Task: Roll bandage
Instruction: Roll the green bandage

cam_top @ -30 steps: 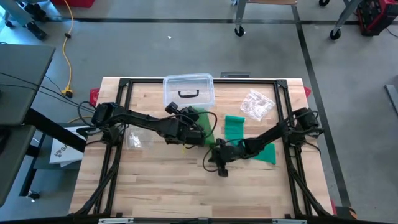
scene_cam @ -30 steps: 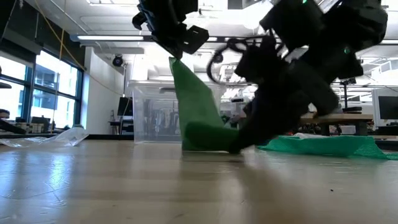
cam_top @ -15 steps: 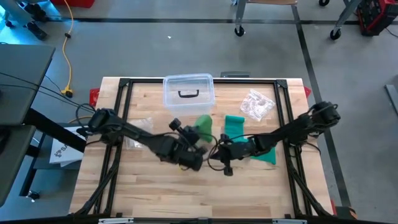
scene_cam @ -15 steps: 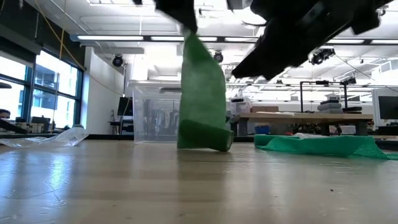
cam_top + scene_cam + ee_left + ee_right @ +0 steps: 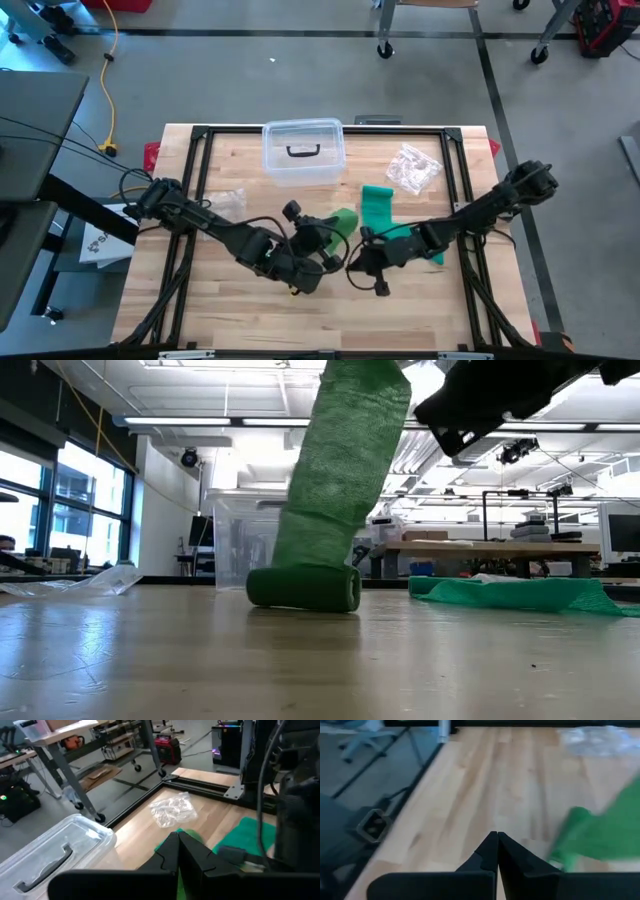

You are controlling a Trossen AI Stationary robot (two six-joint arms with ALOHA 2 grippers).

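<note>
Left gripper (image 5: 322, 252) closed, pinching the loose end of the green bandage (image 5: 335, 480) and holding it up over mid-tabletop toward the front edge, roll end (image 5: 303, 587) resting on the wood. Right gripper (image 5: 362, 262) closed, empty, just beside it on the right, above the table (image 5: 400, 310). More green bandage (image 5: 378, 205) lies toward the right edge, clear box (image 5: 303, 150) at back edge, plastic wrapper (image 5: 413, 168) near back right corner.

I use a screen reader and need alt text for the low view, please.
A green bandage roll lies on the wooden table, its loose strip rising steeply out of the picture's top. A dark robot arm hangs at upper right; a clear plastic box stands behind and green netting lies right.
</note>
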